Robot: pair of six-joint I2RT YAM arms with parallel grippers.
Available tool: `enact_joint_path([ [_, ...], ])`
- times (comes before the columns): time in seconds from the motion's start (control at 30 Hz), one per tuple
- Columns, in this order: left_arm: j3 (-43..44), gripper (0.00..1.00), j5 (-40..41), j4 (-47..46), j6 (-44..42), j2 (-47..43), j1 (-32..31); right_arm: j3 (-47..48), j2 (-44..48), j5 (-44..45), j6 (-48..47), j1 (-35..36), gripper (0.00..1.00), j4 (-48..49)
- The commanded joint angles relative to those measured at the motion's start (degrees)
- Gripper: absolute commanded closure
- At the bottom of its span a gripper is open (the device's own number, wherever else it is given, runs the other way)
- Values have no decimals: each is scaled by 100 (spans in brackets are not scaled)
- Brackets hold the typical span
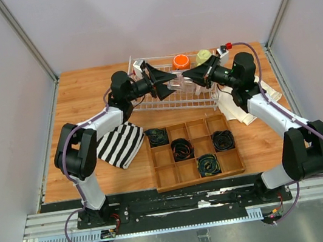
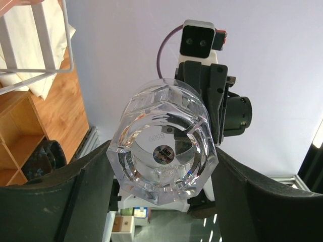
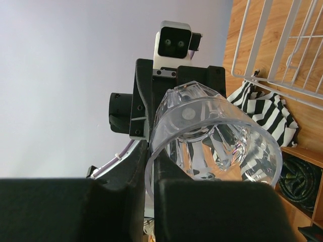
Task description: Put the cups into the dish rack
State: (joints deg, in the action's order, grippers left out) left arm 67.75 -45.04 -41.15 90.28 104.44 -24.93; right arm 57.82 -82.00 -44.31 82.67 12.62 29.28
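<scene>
A clear tumbler hangs on its side between both grippers, over the white wire dish rack at the back. My right gripper is shut on its rim wall, one finger inside and one outside. The tumbler's mouth faces the right wrist camera. My left gripper is closed, its wide fingers gripping the tumbler's octagonal base, close to its corners. An orange mug and a pale yellow-green mug sit in the rack's far side.
A wooden compartment tray of black cables lies in front of the rack. A striped cloth lies at its left, a white cloth at its right. Rack wires show in both wrist views.
</scene>
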Motion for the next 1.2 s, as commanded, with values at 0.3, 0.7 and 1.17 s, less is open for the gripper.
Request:
enact_joint_path([
  [0.3, 992, 100, 230, 1316, -1404, 306, 319, 7, 256, -72, -699, -78, 57, -574],
  [0.7, 3985, 99, 1818, 5168, -4445, 1173, 397, -174, 1072, -283, -1878, -968, 51, -2065],
  [1.17, 6594, 100, 3983, 7046, -6362, 2612, 33, 141, 1314, -552, -2449, -1521, 51, -2767],
])
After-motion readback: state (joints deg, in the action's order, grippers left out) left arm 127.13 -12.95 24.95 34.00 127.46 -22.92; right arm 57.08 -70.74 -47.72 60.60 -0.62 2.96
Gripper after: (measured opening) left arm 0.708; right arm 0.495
